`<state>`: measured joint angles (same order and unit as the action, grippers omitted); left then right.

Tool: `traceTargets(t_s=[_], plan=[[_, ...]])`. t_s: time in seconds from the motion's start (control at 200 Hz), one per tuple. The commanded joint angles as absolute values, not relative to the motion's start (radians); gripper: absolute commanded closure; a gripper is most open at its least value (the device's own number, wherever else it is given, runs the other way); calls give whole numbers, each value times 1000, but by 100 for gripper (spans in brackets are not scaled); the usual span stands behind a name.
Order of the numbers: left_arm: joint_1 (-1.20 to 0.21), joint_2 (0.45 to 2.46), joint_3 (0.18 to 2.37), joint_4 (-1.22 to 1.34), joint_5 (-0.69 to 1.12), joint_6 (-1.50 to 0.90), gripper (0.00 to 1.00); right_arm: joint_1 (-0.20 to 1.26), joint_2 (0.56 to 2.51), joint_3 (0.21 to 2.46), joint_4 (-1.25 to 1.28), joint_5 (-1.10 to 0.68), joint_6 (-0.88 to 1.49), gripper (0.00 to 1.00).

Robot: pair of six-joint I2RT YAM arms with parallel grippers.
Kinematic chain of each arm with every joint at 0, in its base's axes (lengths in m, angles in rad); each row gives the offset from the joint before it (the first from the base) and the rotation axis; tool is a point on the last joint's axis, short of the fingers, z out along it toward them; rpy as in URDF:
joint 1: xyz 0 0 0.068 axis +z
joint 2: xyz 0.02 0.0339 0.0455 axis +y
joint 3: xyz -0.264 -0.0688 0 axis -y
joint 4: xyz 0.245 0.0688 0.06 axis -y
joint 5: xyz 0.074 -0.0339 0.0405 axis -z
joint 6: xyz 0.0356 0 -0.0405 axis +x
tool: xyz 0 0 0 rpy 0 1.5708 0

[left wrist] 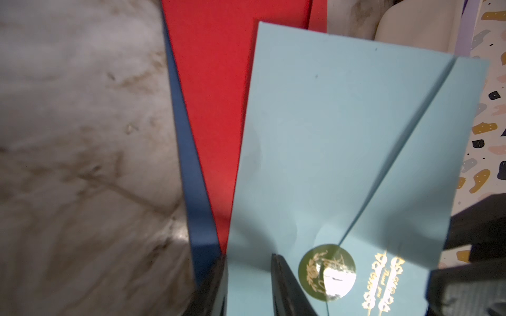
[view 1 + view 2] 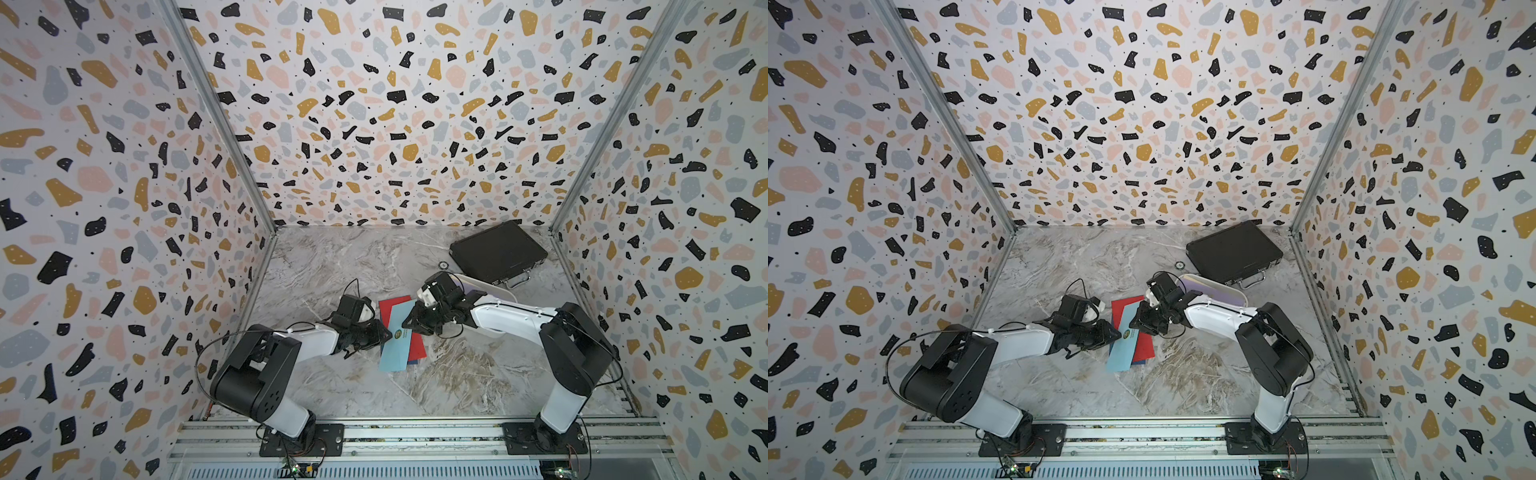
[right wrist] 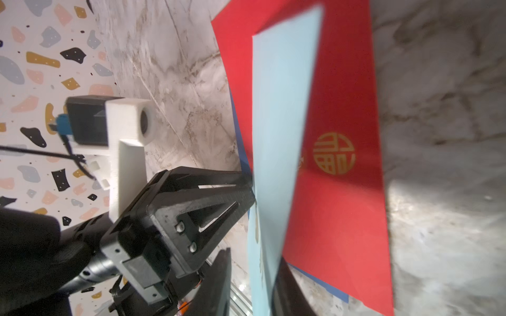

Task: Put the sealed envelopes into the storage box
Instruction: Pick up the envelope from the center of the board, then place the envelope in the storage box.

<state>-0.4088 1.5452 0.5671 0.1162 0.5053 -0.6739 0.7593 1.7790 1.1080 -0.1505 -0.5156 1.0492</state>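
Marbled tabletop [image 2: 457,374] bears a red envelope [image 2: 388,307]. Left hand [image 2: 390,333] has its jaws part open at the light blue envelope [image 2: 397,353] above it. Right hand [image 2: 409,321] straddles the same envelope; I cannot tell whether it grips.

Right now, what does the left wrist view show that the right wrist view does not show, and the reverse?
Only the left wrist view: the round green seal with a gold drawing and the diagonal flap fold on the light blue envelope.
Only the right wrist view: the round gold emblem on the red envelope, and the left gripper, its tips at the light blue envelope's edge, with its camera in a white mount.
Both: the light blue envelope over the red envelope, a blue envelope edge beneath, and the marble table.
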Motion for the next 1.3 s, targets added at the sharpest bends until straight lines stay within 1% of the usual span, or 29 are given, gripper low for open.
traceTargets(t_s=[0.0, 0.085, 0.17, 0.245, 0.355, 0.441, 0.521, 0.601, 0.671, 0.816, 0.906, 1.121, 1.296], plan=[[-413, 1571, 526, 63, 473, -673, 68, 769, 1796, 1105, -127, -557, 1036, 84], [-413, 1563, 523, 64, 472, -674, 65, 769, 1799, 1123, -153, -569, 986, 93], [-413, 1537, 515, 59, 465, -677, 55, 769, 1786, 1205, -307, -551, 845, 100], [-412, 1470, 508, 21, 430, -677, 47, 764, 1762, 1310, -488, -505, 681, 100], [-411, 1295, 478, -66, 328, -691, 40, 731, 1729, 1475, -753, -467, 440, 100], [-411, 1156, 456, -141, 248, -696, 38, 682, 1724, 1619, -964, -427, 252, 100], [-411, 1049, 427, -175, 188, -696, 37, 630, 1740, 1762, -1134, -352, 107, 100], [-412, 986, 388, -201, 156, -704, 36, 592, 1772, 1901, -1284, -264, -35, 100], [-411, 965, 363, -200, 154, -714, 36, 579, 1803, 1982, -1381, -140, -158, 100], [-410, 987, 361, -195, 165, -716, 36, 565, 1812, 1961, -1408, 88, -360, 100], [-410, 1011, 368, -189, 173, -710, 36, 548, 1834, 1943, -1415, 192, -423, 100], [-410, 1055, 380, -189, 189, -702, 36, 498, 1893, 1941, -1430, 162, -519, 100], [-410, 1055, 379, -189, 190, -699, 36, 481, 1944, 1920, -1430, 128, -547, 100]])
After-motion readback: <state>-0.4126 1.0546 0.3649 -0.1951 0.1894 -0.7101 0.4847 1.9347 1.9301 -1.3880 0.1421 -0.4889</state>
